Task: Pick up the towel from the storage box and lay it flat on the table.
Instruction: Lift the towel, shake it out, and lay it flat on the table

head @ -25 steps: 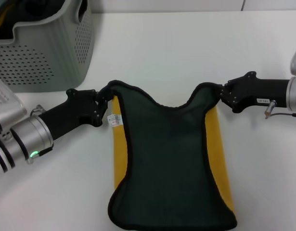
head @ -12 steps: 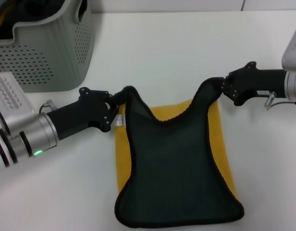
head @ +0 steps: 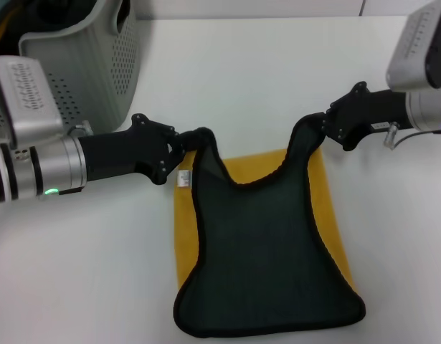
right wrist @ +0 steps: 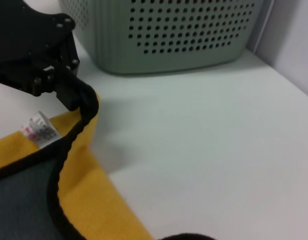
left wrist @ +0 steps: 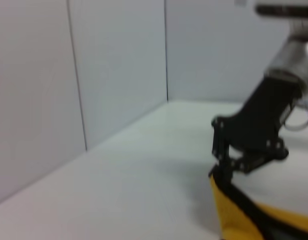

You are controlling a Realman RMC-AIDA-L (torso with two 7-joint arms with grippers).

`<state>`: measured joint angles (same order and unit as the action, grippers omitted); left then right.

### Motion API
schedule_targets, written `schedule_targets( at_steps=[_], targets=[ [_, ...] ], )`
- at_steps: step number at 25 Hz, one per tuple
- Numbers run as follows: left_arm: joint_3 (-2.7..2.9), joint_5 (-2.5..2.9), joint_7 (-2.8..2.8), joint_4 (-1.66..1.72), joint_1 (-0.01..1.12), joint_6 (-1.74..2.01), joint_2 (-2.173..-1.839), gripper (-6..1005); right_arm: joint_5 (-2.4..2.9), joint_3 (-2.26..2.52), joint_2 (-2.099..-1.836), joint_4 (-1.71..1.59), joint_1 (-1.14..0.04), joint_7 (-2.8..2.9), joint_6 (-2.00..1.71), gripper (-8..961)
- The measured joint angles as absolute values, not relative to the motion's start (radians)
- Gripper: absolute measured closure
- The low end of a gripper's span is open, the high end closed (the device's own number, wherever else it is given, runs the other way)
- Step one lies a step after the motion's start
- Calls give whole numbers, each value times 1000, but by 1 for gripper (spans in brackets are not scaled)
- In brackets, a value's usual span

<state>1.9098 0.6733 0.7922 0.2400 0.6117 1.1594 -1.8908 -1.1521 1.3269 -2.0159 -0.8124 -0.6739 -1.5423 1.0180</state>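
The towel (head: 263,251) hangs between both grippers above the table (head: 242,79), its dark grey-green face up and its near part resting on the tabletop, yellow showing at both sides. A small white tag (head: 183,178) dangles near the left corner. My left gripper (head: 183,145) is shut on the towel's left corner. My right gripper (head: 323,130) is shut on the right corner. The storage box (head: 84,64) stands at the far left, behind my left arm. The right wrist view shows the left gripper (right wrist: 76,95) pinching the black edging, and the left wrist view shows the right gripper (left wrist: 221,170) on the yellow cloth (left wrist: 234,215).
White walls close off the table's far side in the left wrist view. The storage box (right wrist: 169,35) stands close behind the left gripper. Bare tabletop lies between and beyond the two grippers and to the towel's left and right.
Both grippers have brought the towel's held corners closer together. The towel's held edge now sags lower between the grippers, exposing more yellow.
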Motion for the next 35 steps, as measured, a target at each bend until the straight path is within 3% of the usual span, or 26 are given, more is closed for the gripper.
schedule_targets(
  at_steps=[7,12,18,22,29,31,35],
  targets=[
    [1909,825,913,266,667,1069,-1864,912,-1057,1326,-2012,-855,-714,-1497,1071,946],
    [1908,912,964,369,658,1026,-1839,907,-984,1325,-2007,-927,-713,-1441,1130,946],
    [1863,1175,1118,565,618,935,-1833,901,-873,1325,-2014,-967,-719,-1412,1192,946],
    [1705,1541,1274,795,517,925,-1871,897,-810,1331,-2020,-972,-745,-1401,1209,947],
    [1384,2071,1435,1090,388,1087,-2028,890,-773,1324,-2015,-1012,-770,-1382,1228,946],
    [1332,2099,1423,1099,389,1124,-2046,888,-748,1324,-2016,-1017,-780,-1366,1230,946],
    [1311,2111,1414,1073,419,1144,-2041,884,-707,1325,-2020,-1013,-802,-1358,1233,946]
  ],
)
